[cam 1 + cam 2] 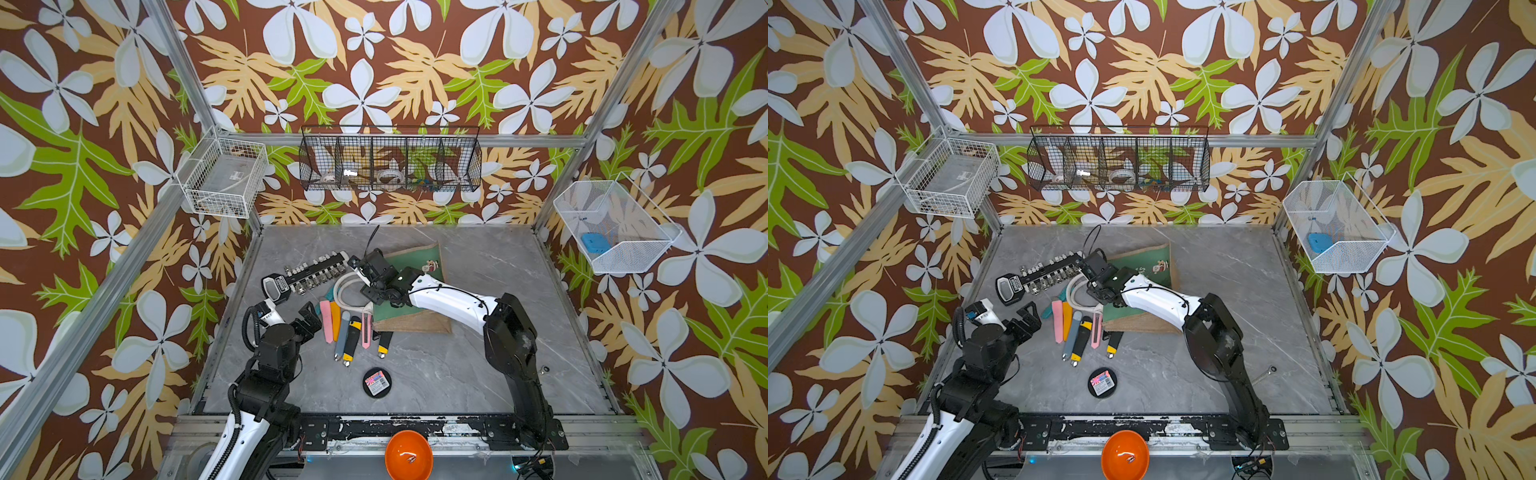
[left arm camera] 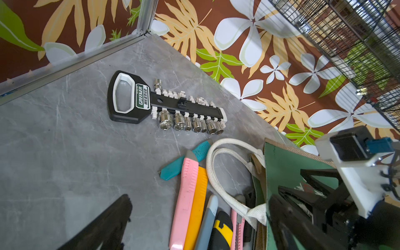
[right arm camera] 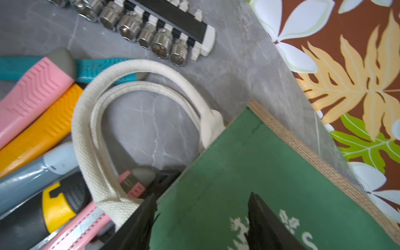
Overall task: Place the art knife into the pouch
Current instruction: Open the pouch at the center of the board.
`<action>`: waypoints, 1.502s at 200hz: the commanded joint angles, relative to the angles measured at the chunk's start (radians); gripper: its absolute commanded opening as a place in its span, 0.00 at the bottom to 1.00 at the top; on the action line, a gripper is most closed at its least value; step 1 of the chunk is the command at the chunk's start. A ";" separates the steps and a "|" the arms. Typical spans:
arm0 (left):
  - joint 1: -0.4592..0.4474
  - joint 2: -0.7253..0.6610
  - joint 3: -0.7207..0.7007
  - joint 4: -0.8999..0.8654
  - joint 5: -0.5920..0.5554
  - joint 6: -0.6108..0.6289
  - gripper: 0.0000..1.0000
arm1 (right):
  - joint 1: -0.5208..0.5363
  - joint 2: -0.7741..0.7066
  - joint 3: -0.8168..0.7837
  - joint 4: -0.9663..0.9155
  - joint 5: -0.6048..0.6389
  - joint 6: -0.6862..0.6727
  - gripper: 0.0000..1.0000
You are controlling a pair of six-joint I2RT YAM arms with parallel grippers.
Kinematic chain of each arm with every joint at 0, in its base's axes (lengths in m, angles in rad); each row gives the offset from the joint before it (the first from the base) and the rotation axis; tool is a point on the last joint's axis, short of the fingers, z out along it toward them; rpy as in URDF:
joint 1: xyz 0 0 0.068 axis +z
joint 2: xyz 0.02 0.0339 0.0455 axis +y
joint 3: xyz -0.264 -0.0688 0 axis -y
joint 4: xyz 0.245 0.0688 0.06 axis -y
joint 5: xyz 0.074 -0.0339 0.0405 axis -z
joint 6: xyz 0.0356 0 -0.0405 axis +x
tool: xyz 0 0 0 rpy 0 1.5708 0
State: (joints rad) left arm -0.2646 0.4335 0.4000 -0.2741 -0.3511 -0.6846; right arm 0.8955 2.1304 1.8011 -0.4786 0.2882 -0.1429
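Left of centre on the grey table (image 1: 457,374) in both top views, the art knives (image 1: 341,336) lie in a tight row just beside the pouch (image 1: 415,259). Its white handles (image 3: 140,67) overlap some of them. The right wrist view shows the right gripper (image 3: 202,194) part-spread over the pouch's green front (fingertips apart, near the mouth edge). The left gripper (image 1: 309,322) hovers wide beside the row, and its wrist view alone shows the socket rack (image 2: 168,101) label legibly.
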 commanded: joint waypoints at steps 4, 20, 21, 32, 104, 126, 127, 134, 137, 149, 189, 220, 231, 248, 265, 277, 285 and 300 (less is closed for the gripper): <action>0.000 -0.008 0.018 -0.031 -0.004 -0.013 1.00 | 0.019 0.031 0.027 -0.057 -0.085 -0.006 0.64; 0.000 -0.024 0.025 -0.033 0.011 -0.010 1.00 | 0.025 0.044 0.033 -0.051 -0.125 0.012 0.64; 0.001 -0.026 0.025 -0.033 0.013 -0.009 1.00 | 0.026 0.045 0.034 -0.051 -0.125 0.014 0.64; -0.001 -0.037 0.040 -0.055 0.013 -0.010 1.00 | 0.029 0.062 0.056 -0.061 -0.133 0.031 0.64; -0.001 -0.110 0.060 -0.102 0.014 -0.031 1.00 | 0.052 0.132 0.108 -0.100 -0.140 0.055 0.61; 0.000 -0.114 0.072 -0.121 0.022 -0.032 1.00 | 0.062 0.149 0.114 -0.100 -0.133 0.064 0.60; 0.000 -0.114 0.072 -0.121 0.022 -0.032 1.00 | 0.062 0.150 0.115 -0.100 -0.133 0.065 0.60; 0.000 -0.120 0.072 -0.123 0.021 -0.030 1.00 | 0.061 0.158 0.118 -0.101 -0.134 0.070 0.60; -0.001 -0.123 0.071 -0.123 0.022 -0.030 1.00 | 0.062 0.161 0.121 -0.100 -0.134 0.071 0.60; 0.000 -0.134 0.068 -0.125 0.022 -0.029 1.00 | 0.065 0.175 0.126 -0.101 -0.130 0.068 0.60; -0.001 -0.181 0.042 -0.132 0.021 -0.035 1.00 | 0.097 0.256 0.176 -0.155 0.038 0.004 0.46; 0.000 -0.195 0.033 -0.128 0.027 -0.041 1.00 | 0.098 0.247 0.172 -0.130 0.024 0.028 0.34; -0.001 -0.194 0.034 -0.129 0.025 -0.041 1.00 | 0.098 0.232 0.162 -0.114 0.015 0.035 0.33; -0.001 -0.193 0.036 -0.129 0.026 -0.039 1.00 | 0.099 0.209 0.152 -0.096 0.007 0.041 0.25; 0.000 -0.192 0.034 -0.128 0.026 -0.039 1.00 | 0.098 0.191 0.142 -0.072 0.017 0.043 0.18; -0.001 -0.193 0.033 -0.128 0.024 -0.039 1.00 | 0.099 0.186 0.139 -0.064 0.029 0.038 0.17; -0.001 -0.191 0.033 -0.128 0.026 -0.039 1.00 | 0.097 0.186 0.144 -0.064 0.037 0.038 0.14; -0.001 -0.193 0.033 -0.126 0.026 -0.037 1.00 | 0.093 0.180 0.148 -0.060 0.045 0.045 0.08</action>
State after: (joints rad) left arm -0.2646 0.2413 0.4316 -0.4030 -0.3305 -0.7235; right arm 0.9928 2.3211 1.9446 -0.5556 0.2981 -0.1120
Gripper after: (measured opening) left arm 0.998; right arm 0.120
